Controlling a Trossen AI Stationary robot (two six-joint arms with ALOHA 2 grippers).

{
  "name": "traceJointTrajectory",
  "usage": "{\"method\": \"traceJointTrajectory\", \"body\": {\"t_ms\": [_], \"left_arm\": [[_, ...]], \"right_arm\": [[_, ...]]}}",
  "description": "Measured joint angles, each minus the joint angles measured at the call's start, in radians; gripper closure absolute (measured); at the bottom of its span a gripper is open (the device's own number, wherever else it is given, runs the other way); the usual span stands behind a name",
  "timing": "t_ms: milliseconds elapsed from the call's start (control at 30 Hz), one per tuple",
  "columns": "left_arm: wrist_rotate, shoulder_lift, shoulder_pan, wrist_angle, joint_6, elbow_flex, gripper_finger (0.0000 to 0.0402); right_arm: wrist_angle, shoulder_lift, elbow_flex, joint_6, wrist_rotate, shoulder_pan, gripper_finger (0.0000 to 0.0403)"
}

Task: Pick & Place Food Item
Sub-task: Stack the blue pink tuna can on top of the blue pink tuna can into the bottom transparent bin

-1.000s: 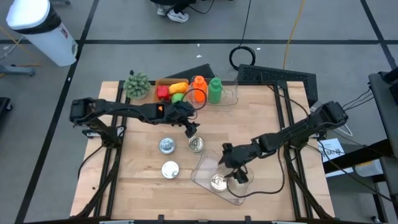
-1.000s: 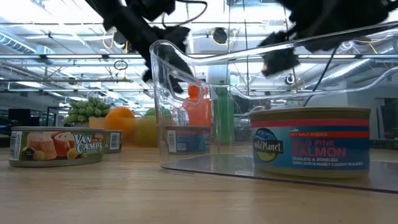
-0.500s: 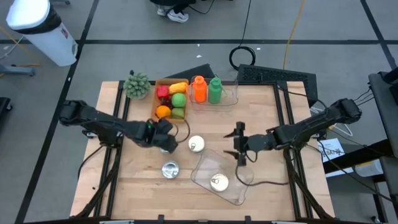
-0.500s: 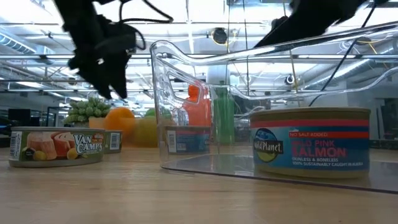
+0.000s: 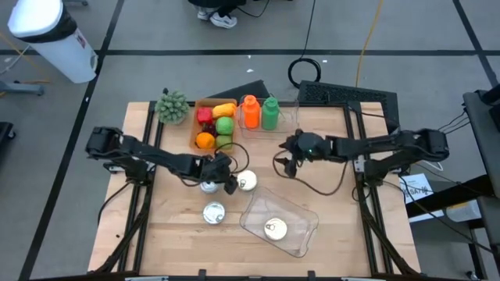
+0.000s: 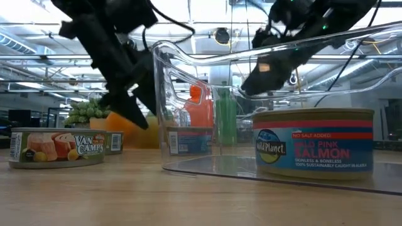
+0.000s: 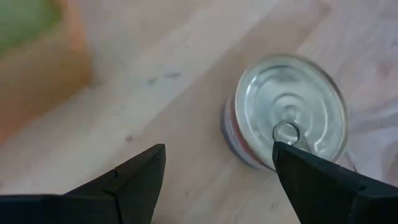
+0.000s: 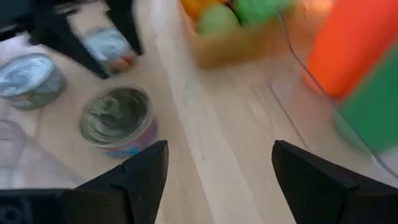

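Note:
Three tins stand upright on the wood: one mid-table, one half hidden under my left arm, one nearer the front edge. A fourth tin, labelled salmon, sits inside the clear tub. My left gripper is open and low between the two middle tins, with the mid-table tin just ahead of it. My right gripper is open above bare wood, right of that tin.
A tray of fruit, an orange bottle and a green bottle line the far edge, beside a green plant. Bare wood lies right of the tub and along the left side.
My right gripper has moved away from above the clear tub and swung toward the far edge, turning to face the mid-table tin. My left gripper drew back toward the left over the half-hidden tin, then shifted right again. The tins have stayed put.

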Motion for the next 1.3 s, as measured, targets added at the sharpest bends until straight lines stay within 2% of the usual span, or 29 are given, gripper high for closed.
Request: {"method": "traceJointTrajectory", "body": {"t_ms": [233, 433, 633, 733, 867, 1033, 1167, 1300], "left_arm": [[0.072, 0.108, 0.001, 0.091, -0.031, 0.005, 0.0092], [0.105, 0.201, 0.046, 0.301, 0.011, 0.006, 0.0092], [0.281, 0.346, 0.155, 0.625, 0.102, 0.016, 0.0092], [0.341, 0.421, 0.200, 0.696, 0.128, 0.061, 0.0092], [0.391, 0.477, 0.235, 0.698, 0.203, 0.139, 0.0092], [0.484, 0.436, 0.251, 0.655, 0.304, 0.170, 0.0092], [0.480, 0.353, 0.245, 0.618, 0.389, 0.172, 0.0092], [0.424, 0.302, 0.243, 0.539, 0.420, 0.170, 0.0092]], "right_arm": [[0.033, 0.111, 0.000, 0.006, -0.050, -0.055, 0.0135], [0.035, 0.133, 0.000, 0.007, -0.083, -0.057, 0.0136], [0.010, 0.120, 0.001, 0.061, -0.151, -0.074, 0.0136], [-0.026, 0.121, 0.001, 0.096, -0.148, -0.082, 0.0137], [-0.095, 0.121, 0.001, 0.144, -0.144, -0.088, 0.0138], [-0.226, 0.097, 0.001, 0.198, -0.094, -0.087, 0.0138], [-0.308, 0.069, 0.001, 0.244, -0.014, -0.088, 0.0138], [-0.283, 0.057, 0.001, 0.287, -0.016, -0.076, 0.0138]]}}
